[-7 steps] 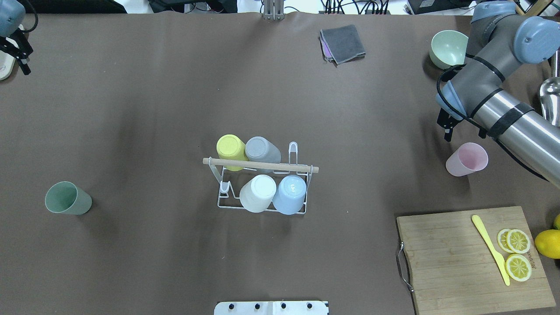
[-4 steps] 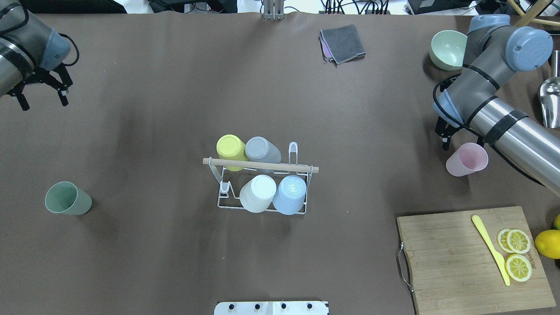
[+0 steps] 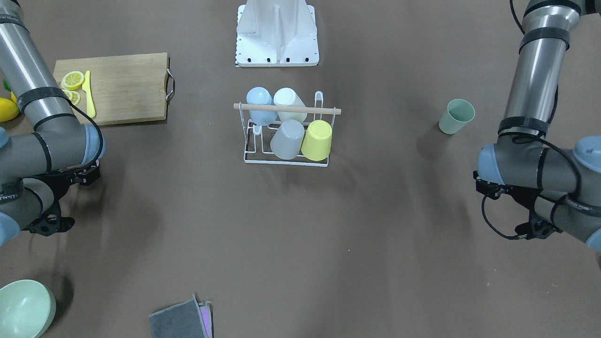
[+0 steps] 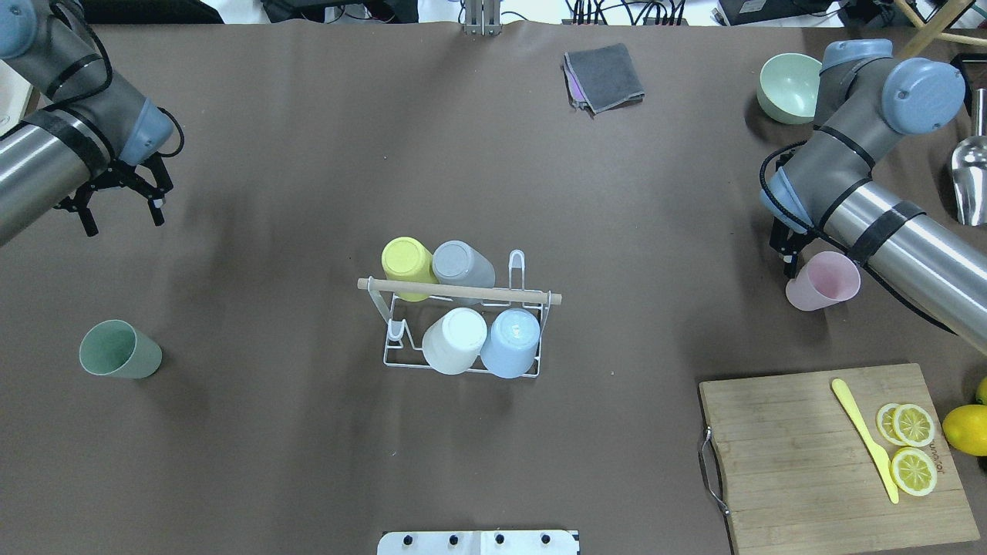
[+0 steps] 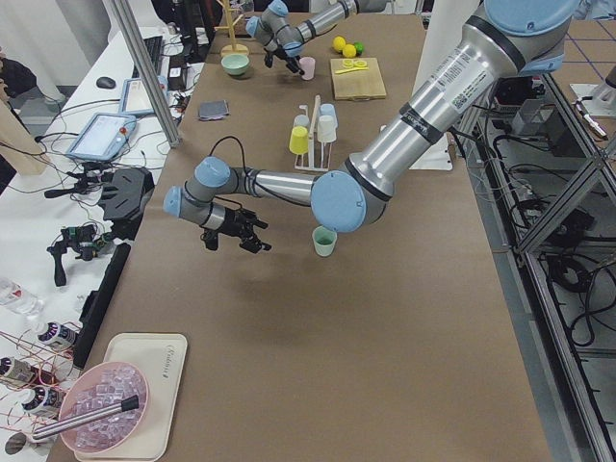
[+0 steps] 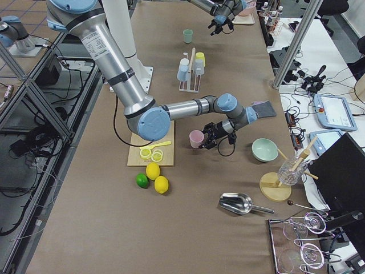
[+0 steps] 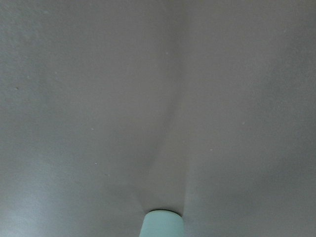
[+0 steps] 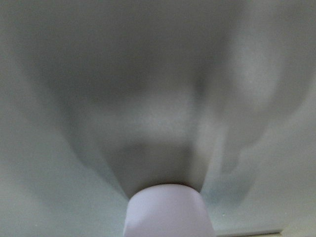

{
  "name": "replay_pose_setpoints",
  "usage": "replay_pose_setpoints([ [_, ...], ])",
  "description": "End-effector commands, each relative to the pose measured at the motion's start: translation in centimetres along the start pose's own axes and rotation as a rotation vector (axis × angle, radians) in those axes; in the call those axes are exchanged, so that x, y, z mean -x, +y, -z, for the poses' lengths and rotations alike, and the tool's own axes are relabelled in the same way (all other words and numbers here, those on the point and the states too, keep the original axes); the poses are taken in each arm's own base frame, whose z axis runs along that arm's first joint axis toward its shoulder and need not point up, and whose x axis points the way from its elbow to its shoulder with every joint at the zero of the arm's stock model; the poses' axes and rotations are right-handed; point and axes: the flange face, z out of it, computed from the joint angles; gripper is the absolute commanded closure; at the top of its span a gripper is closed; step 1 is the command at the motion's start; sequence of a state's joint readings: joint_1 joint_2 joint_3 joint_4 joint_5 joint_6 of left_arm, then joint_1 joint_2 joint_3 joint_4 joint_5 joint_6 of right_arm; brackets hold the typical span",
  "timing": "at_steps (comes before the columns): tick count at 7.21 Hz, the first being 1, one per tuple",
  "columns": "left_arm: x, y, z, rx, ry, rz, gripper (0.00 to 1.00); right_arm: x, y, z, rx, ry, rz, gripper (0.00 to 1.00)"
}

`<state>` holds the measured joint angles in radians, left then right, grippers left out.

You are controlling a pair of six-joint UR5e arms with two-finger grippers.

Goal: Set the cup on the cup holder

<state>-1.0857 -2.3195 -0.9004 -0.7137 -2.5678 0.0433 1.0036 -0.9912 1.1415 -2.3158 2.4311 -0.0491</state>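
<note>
The cup holder (image 4: pixel 459 292), a white wire rack with a wooden dowel, stands mid-table with several cups upside down on its prongs; it also shows in the front view (image 3: pixel 287 109). A green cup (image 4: pixel 119 350) stands upright at the left. A pink cup (image 4: pixel 823 281) stands upright at the right. My left gripper (image 4: pixel 123 220) is open and empty, above the table well beyond the green cup. My right gripper (image 4: pixel 802 258) is open right behind the pink cup; one finger is hidden under my forearm. The wrist views show the green cup's base (image 7: pixel 163 224) and the pink cup (image 8: pixel 168 210) at their bottom edges.
A wooden cutting board (image 4: pixel 810 447) with lemon slices and a yellow knife lies at the near right, with a lemon (image 4: pixel 965 428) beside it. A green bowl (image 4: pixel 788 85), a metal scoop (image 4: pixel 968 177) and a folded grey cloth (image 4: pixel 605 77) lie at the far side.
My left arm has swung in from the far left corner, bringing the open gripper nearer the green cup. My right gripper has moved closer to the pink cup.
</note>
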Motion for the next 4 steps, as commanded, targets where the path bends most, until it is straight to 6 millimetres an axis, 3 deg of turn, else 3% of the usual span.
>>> replay_pose_setpoints([
  [1,-1.2,0.2,-3.3,0.074,-0.015,-0.020,0.03,-0.2,0.0,-0.4,0.009,-0.004,0.027,0.09],
  [4,-0.1,1.3,-4.0,0.150,-0.012,-0.045,0.03,-0.4,-0.3,-0.8,0.019,-0.004,0.059,0.11],
])
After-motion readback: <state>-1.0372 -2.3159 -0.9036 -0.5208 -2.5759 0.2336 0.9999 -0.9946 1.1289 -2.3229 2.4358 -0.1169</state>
